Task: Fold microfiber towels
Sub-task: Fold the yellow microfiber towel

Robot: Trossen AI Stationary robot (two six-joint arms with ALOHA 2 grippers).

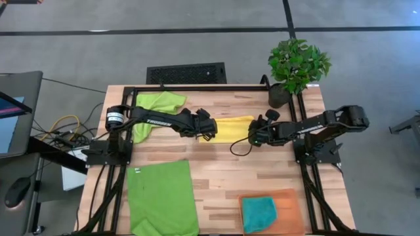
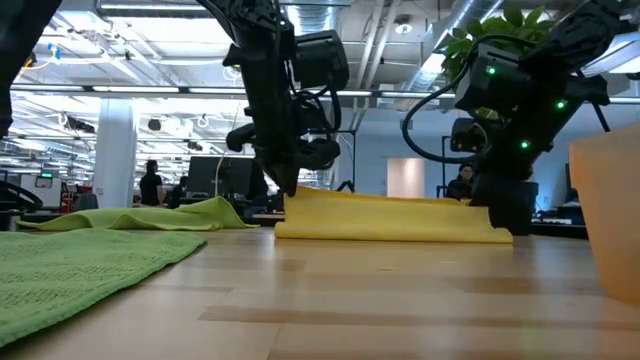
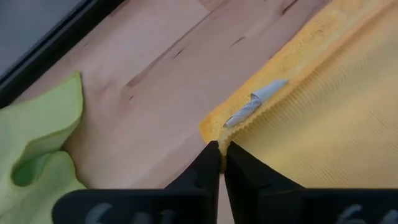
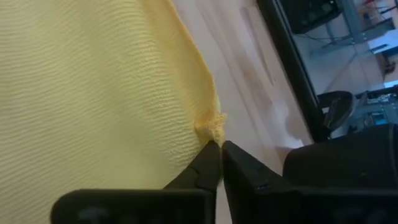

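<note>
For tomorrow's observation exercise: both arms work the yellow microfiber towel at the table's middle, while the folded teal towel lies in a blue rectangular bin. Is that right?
Not quite. The high view shows the folded teal microfiber towel lying in an orange rectangular bin, not blue. Both arms do work the yellow microfiber towel.

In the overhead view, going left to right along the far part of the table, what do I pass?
Crumpled lime green towel → left gripper at the yellow towel's left edge → yellow towel → right gripper at its right edge → potted plant.
</note>
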